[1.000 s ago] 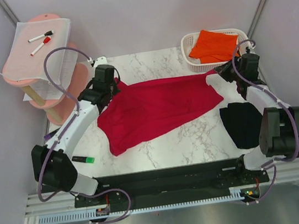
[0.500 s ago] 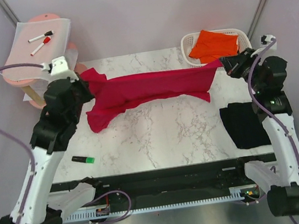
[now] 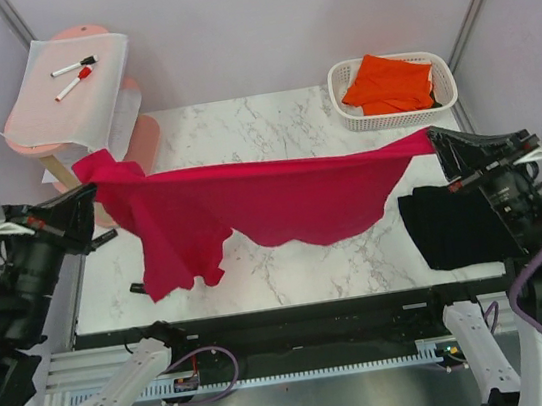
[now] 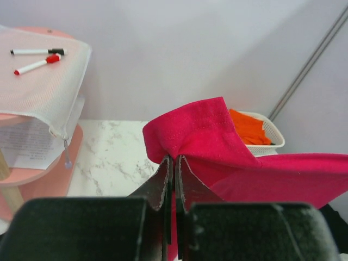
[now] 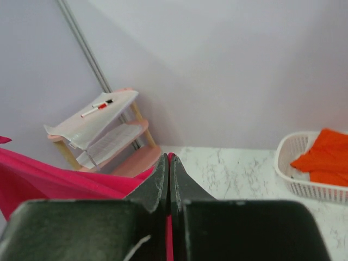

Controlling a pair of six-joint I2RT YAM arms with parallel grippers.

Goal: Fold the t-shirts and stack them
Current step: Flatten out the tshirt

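Note:
The crimson red t-shirt [image 3: 261,204] hangs stretched in the air above the table between both arms. My left gripper [image 3: 95,187] is shut on its left end; in the left wrist view the red fabric [image 4: 201,136] bunches out past my left gripper [image 4: 174,159]. My right gripper [image 3: 435,148] is shut on the shirt's right end, and a thin strip of red cloth [image 5: 169,239] shows between the pressed fingers of my right gripper [image 5: 169,159]. The black t-shirt [image 3: 446,227] lies on the table at the right. The bright orange t-shirt [image 3: 390,82] sits in the white basket [image 3: 444,98].
A pink shelf stand [image 3: 60,142] at the far left carries a white sheet [image 3: 73,89] with two marker pens [image 3: 73,66]. The white basket stands at the table's far right corner. Grey walls close in the marble table [image 3: 299,260].
Both arms have lifted and drawn outward and toward the near side, carrying the red t-shirt off the table so that it now hangs stretched in the air. Both grips have stayed shut.

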